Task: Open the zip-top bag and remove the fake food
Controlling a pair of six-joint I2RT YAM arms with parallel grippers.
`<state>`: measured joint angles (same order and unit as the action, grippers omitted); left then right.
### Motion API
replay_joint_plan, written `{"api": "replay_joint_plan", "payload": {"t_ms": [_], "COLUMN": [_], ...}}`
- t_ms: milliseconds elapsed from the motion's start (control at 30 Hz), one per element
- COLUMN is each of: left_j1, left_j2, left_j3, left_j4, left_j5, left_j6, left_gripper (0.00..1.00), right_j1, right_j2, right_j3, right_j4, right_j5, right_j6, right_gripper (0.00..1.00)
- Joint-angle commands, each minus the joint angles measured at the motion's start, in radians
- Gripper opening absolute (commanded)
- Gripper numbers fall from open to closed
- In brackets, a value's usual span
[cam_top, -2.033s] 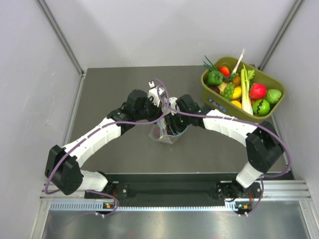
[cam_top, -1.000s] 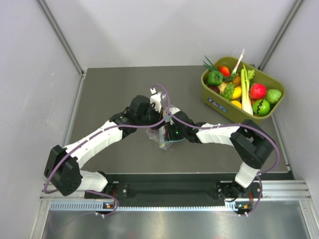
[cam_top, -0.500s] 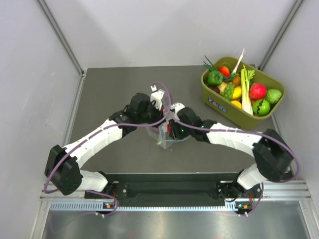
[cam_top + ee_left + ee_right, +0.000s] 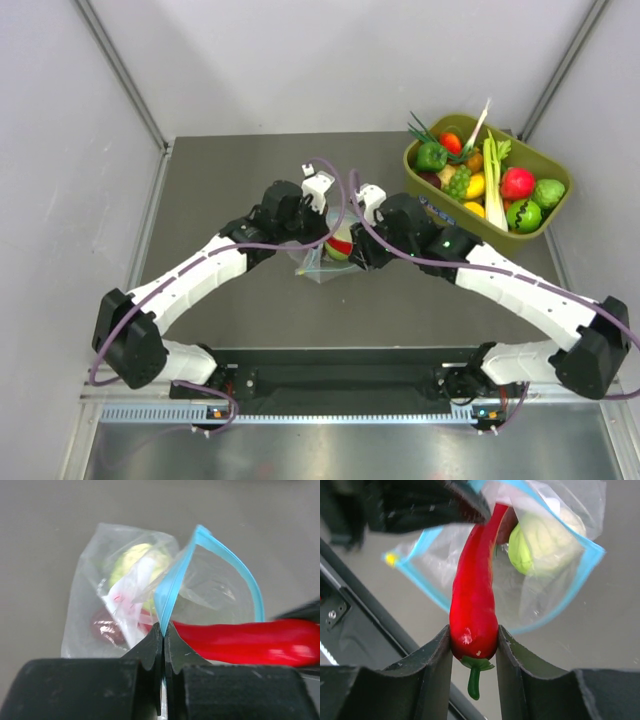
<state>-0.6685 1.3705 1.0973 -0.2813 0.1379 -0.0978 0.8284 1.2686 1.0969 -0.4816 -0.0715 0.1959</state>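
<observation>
- Right gripper (image 4: 473, 636): jaws partly closed and clamped on the thick stem end of the red chili (image 4: 474, 590). The green stalk hung below the pads.
- Red chili: the stem end was outside the bag and the tapered tip reached back through its mouth. Judged partway out.
- Left gripper (image 4: 163, 632): fingertips were pressed fully together, pinching the teal zip strip (image 4: 172, 582) at one corner and holding the mouth agape.
- Zip-top bag (image 4: 95, 605): open, at the middle of the table (image 4: 220, 180) between the two grippers. Whether its base touched the surface could not be told.
- Inside the bag: a pale green cabbage (image 4: 545, 545) sat deep in the film, with a dark rounded piece (image 4: 102, 625) beside it, kind not discernible.
- Olive tub (image 4: 556, 172): at the far right corner, well apart and full of other toy produce.
- Risk, bag lost: the chili tip could catch on the strip or the crinkled film and drag the bag out of the left pinch, which gripped only the thin strip.
- Risk, chili dropped: its smooth, tapering skin could slide between the pads if it were drawn out at an angle.
- Risk, mouth collapsing: slack film could fold over the cabbage and block the next reach.
</observation>
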Motion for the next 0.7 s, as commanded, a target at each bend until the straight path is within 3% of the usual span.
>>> {"api": "replay_joint_plan", "payload": {"t_ms": [0,433,667], "left_j1": [0.000,0.015,0.024], "left_j2": [-0.047,-0.031,-0.045], "left_j3": [-0.017,-0.019,-0.022], "left_j4": [-0.019,-0.036,-0.035], "left_j5": [-0.092,-0.110,-0.112], "left_j6": [0.055,0.063,0.063], "left_gripper": [0.00,0.00,0.00], "right_j1": [-0.012,-0.057,-0.201], "right_j2": [-0.087,-0.224,-0.278], "right_j3": [0.077,0.133,0.202], "right_j4": [-0.103,-0.232,-0.264], "right_j5": [-0.028,-0.027,-0.047], "right_j6": [-0.056,-0.072,-0.122], "right_gripper": [0.09,0.08,0.08]}}
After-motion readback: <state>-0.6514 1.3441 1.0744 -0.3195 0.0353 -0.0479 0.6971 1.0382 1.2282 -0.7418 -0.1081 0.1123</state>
